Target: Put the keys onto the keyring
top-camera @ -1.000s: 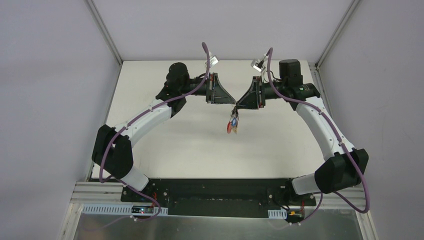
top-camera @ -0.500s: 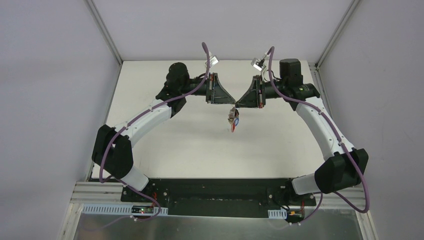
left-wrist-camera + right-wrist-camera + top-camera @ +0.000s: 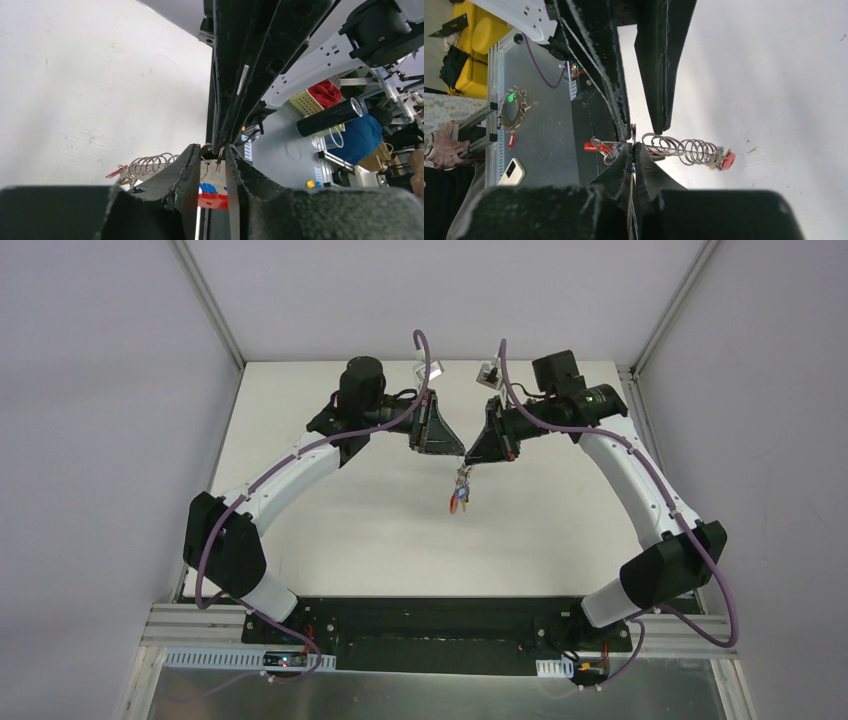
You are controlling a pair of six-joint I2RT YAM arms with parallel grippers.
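The keyring shows as a coil of wire rings [image 3: 684, 149] with a red cap [image 3: 727, 160] at one end. It also shows in the left wrist view [image 3: 150, 164]. The keys [image 3: 458, 498] hang from it in a small bunch above the table, with red [image 3: 212, 201] and blue [image 3: 210, 188] heads. My right gripper [image 3: 470, 456] [image 3: 633, 146] is shut on a thin metal part of the keyring. My left gripper [image 3: 461, 451] [image 3: 212, 150] meets it tip to tip. Its fingers stand a narrow gap apart, with the bunch just beyond the gap.
The white table [image 3: 330, 530] lies under both arms, with grey walls on three sides. A black base rail [image 3: 440, 625] runs along the near edge. Off the table, a second bunch of keys [image 3: 513, 112] and a phone [image 3: 510, 171] lie on a grey surface.
Both arms have shifted a little, and the two gripper tips still touch. The right wrist has moved left, but the hanging bunch of keys has hardly moved.
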